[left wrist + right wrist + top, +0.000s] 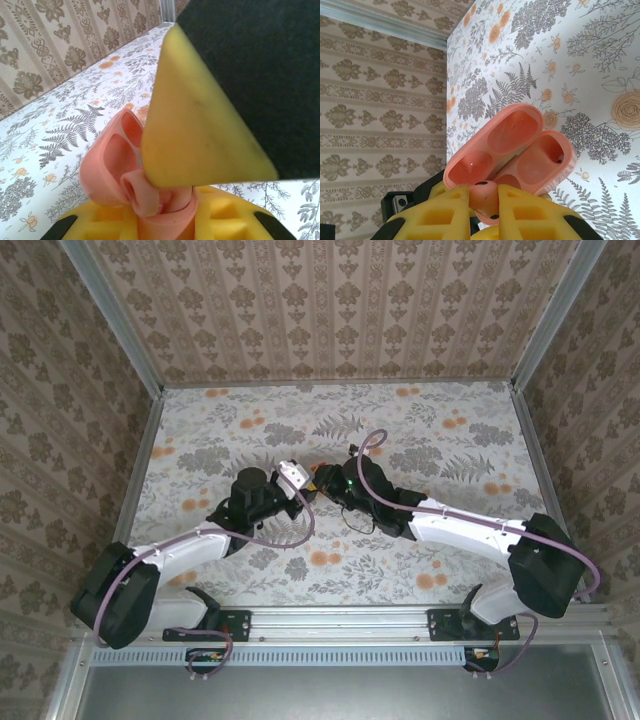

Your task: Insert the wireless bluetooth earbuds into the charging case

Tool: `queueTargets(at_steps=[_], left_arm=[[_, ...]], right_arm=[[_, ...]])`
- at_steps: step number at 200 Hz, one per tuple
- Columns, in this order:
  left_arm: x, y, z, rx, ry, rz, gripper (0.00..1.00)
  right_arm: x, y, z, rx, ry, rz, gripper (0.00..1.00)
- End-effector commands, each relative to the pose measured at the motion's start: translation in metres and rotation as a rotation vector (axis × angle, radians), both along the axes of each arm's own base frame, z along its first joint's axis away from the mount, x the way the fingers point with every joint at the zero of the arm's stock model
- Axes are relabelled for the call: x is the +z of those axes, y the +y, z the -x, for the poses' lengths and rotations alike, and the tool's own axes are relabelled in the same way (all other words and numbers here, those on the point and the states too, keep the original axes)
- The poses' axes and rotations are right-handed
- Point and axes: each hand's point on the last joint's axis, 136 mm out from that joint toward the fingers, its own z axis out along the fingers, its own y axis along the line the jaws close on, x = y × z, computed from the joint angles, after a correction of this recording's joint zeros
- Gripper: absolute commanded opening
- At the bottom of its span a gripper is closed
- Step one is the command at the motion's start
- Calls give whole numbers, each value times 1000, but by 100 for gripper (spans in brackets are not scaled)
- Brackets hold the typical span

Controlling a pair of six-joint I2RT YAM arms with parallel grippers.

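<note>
Over the middle of the tabletop (420, 440), the charging case (512, 127) is held open, its lid swung back and its salmon-pink hollows showing. The right gripper (485, 200) is clenched on a pink earbud at the case's edge between yellow fingers. The left gripper (165, 220) is clamped on the case from the opposite side.

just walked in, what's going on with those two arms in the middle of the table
Both arms meet over the table at the pink charging case, which is open, hollows showing. The left arm's fingers are shut on its lower end; the right arm's fingers pinch a pink part at its edge. A dark speck in one hollow is too small to name.
</note>
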Motion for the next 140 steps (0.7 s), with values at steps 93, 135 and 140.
queueTargets(at_steps=[93,135,140], left_arm=[[38,0,-4,37,-137,73,15],[37,-2,-1,17,-113,89,14],[37,-2,0,9,-108,92,14]], right_arm=[[-21,-4,4,-73,59,-5,18],[-14,-5,8,-4,-3,15,18],[-13,-6,8,2,-11,18,18]])
